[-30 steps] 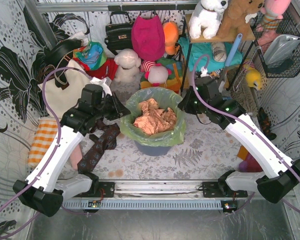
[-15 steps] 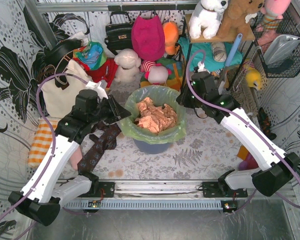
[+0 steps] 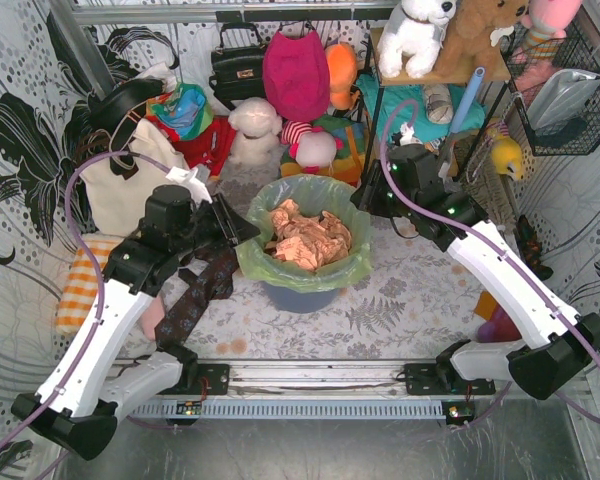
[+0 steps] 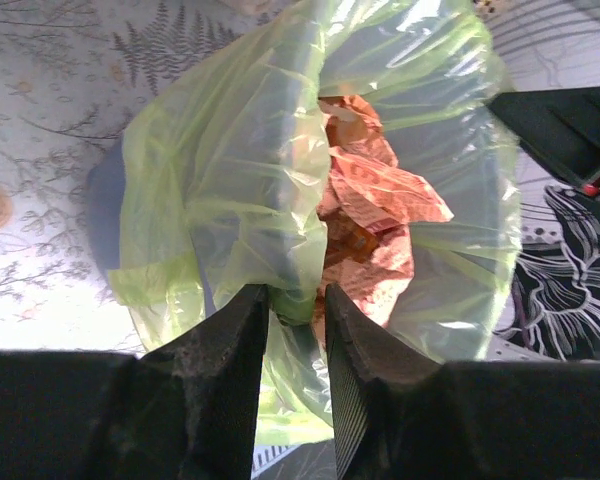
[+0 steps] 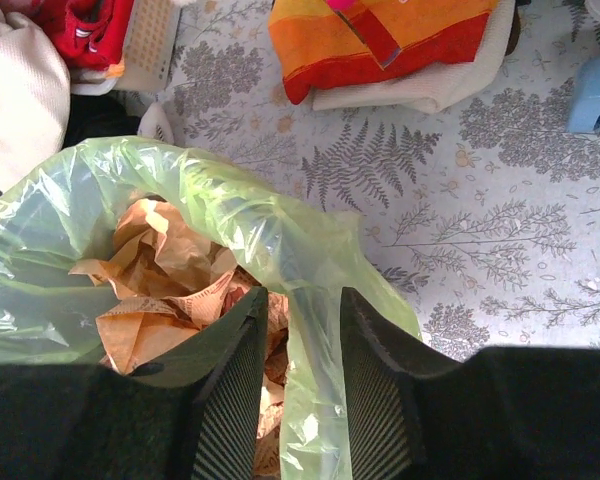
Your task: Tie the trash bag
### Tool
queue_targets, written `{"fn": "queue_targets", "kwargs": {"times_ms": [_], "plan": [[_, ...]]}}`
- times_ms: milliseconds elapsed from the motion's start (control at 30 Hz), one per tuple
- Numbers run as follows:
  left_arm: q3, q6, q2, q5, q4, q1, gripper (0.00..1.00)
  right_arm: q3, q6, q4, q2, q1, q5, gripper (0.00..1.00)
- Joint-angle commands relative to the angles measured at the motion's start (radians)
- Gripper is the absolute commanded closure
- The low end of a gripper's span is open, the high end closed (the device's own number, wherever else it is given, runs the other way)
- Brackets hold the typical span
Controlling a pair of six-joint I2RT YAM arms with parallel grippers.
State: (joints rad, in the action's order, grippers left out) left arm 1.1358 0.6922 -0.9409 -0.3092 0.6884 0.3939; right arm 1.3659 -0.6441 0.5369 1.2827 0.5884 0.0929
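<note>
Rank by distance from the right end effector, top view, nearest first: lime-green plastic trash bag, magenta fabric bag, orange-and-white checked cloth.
1. Lime-green plastic trash bag: its rim is at the right end effector.
2. Magenta fabric bag: at the back.
3. Orange-and-white checked cloth: far left.

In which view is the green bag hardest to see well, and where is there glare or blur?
Left wrist view: the trash bag is partly overexposed, the table cloth beside it washed pale, the left claw's fingers dark and soft. Right wrist view: sharper, white glare on the bag's rim. Top view: even light, bag clear.
</note>
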Motion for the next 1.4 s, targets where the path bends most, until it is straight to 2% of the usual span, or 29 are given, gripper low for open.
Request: {"fn": "queue_targets", "kwargs": {"times_ms": [0, 167, 367, 467, 667, 967, 1233, 1333, 1367], "plan": [[-0.028, -0.040, -0.008, 0.080, 0.020, 0.005, 0.62, 0.028, -0.023, -0.018, -0.010, 0.005, -0.039, 0.65], [-0.032, -0.055, -0.008, 0.105, 0.022, 0.005, 0.61, 0.045, -0.022, -0.005, -0.035, 0.004, -0.033, 0.62], [0.074, -0.095, 0.002, 0.217, 0.098, -0.010, 0.52, 0.091, 0.003, 0.051, -0.059, 0.001, 0.016, 0.46], [0.108, -0.100, 0.012, 0.271, 0.135, -0.016, 0.50, 0.115, 0.016, 0.091, -0.074, -0.002, 0.058, 0.42], [0.033, -0.069, 0.042, 0.295, 0.163, -0.026, 0.49, 0.111, 0.020, 0.137, -0.121, -0.003, 0.116, 0.41], [-0.174, -0.034, 0.066, 0.135, 0.018, -0.036, 0.46, 0.077, 0.005, 0.170, -0.168, -0.003, 0.143, 0.41], [-0.229, -0.055, 0.041, 0.162, 0.014, -0.042, 0.46, 0.055, -0.014, 0.150, -0.164, -0.003, 0.114, 0.41], [-0.249, -0.059, 0.037, 0.161, 0.005, -0.045, 0.49, 0.046, -0.017, 0.146, -0.164, -0.004, 0.110, 0.41], [-0.252, -0.061, 0.032, 0.165, 0.008, -0.045, 0.53, 0.045, -0.018, 0.146, -0.164, -0.003, 0.109, 0.41]]}}
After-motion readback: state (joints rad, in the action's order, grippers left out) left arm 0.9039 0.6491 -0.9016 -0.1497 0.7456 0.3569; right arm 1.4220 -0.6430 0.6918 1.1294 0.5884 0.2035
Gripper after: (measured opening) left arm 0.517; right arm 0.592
